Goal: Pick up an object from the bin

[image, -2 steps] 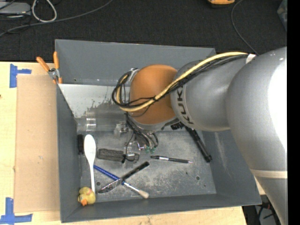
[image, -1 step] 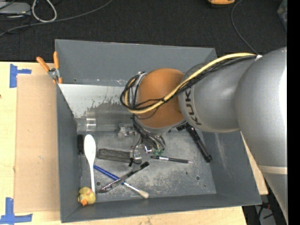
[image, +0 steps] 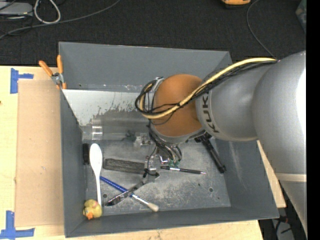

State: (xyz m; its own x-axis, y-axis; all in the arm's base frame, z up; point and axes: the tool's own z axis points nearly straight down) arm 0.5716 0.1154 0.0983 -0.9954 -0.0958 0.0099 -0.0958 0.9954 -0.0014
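The big silver arm (image: 250, 104) is round and smooth. It has black letters (image: 209, 116) on it that say KUKA. It reaches into the grey metal bin (image: 150, 64), which has flat, slanted walls and a dusty, scratched floor. A shiny orange ball-shaped cover (image: 175, 109) sits on the wrist, with black and yellow cables (image: 150, 104) looped around it.

The hand (image: 152, 170) hangs below the cover, low over the middle of the bin floor. It is right at the right end of a dark flat bar (image: 122, 165). I cannot tell if the hand is wide or narrow, or if it holds anything.

A clear plastic tube (image: 112, 126) lies by the back wall. A smooth white spoon (image: 96, 166) lies on the left, just beside the bar. A long black tool (image: 214, 156) lies on the right. A thin black pen (image: 185, 170) lies just right of the hand. Near the front are a blue brush with a white tip (image: 146, 202) and a little yellow duck (image: 92, 209) in the corner.
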